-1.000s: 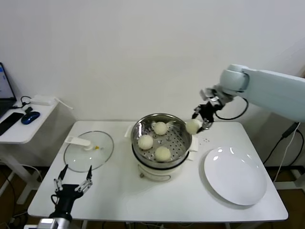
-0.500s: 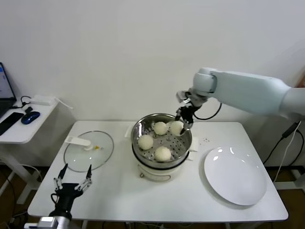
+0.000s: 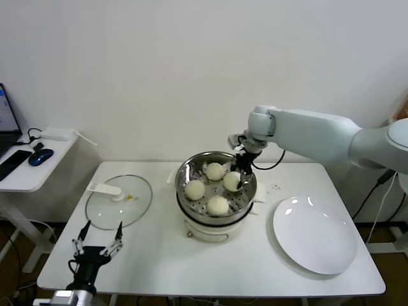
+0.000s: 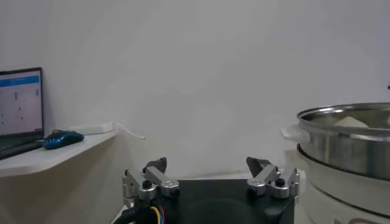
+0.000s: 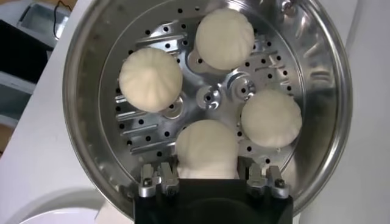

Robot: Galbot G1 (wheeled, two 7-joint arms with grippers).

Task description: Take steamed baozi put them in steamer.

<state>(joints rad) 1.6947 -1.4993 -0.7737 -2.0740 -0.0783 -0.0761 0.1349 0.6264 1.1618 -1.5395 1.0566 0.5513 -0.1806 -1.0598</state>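
While three baozi [image 5: 150,79] lie inside the steamer [image 3: 185,175] rim, the right end effector [image 5: 207,176] grips a fourth.

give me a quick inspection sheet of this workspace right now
surface: white table, nothing spilled.
job's things: four baozi in the steamer; fourth baozi gripped.
clutter: glass lid, white plate.
hands: right hand shut on the fourth baozi inside the steamer; left hand open, parked at the near table edge.
cables: black cable at far right.
surroundings: side shelf with mouse; white wall.
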